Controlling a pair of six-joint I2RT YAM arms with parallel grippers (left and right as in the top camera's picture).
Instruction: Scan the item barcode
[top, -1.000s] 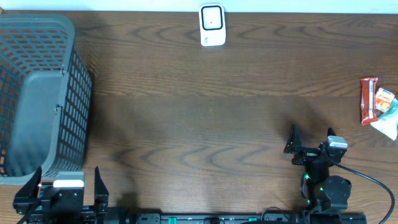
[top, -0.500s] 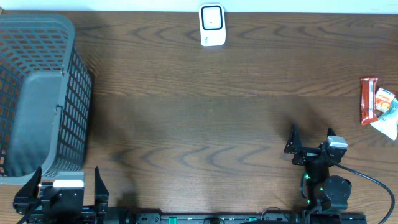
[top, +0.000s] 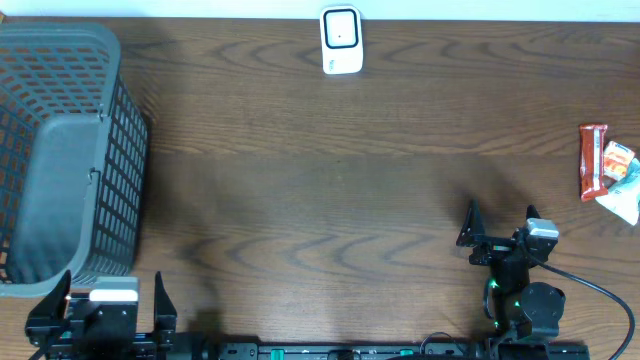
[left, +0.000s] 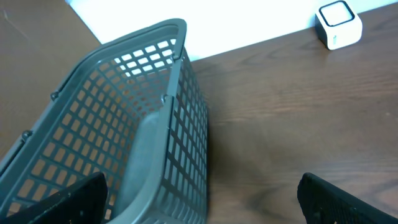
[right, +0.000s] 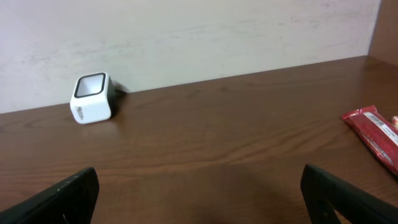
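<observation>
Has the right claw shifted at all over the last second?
No. The right claw sits in the same spot in the overhead view, below and to the left of the red snack bar, with its jaws open as before.

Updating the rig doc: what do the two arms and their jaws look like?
Both are black. The left gripper has black jaws flanking a white block. The right gripper has black jaws, a silver-grey block at the wrist, green lights lit on the body below, and a black cable looping off to its right. No markings are legible.
</observation>
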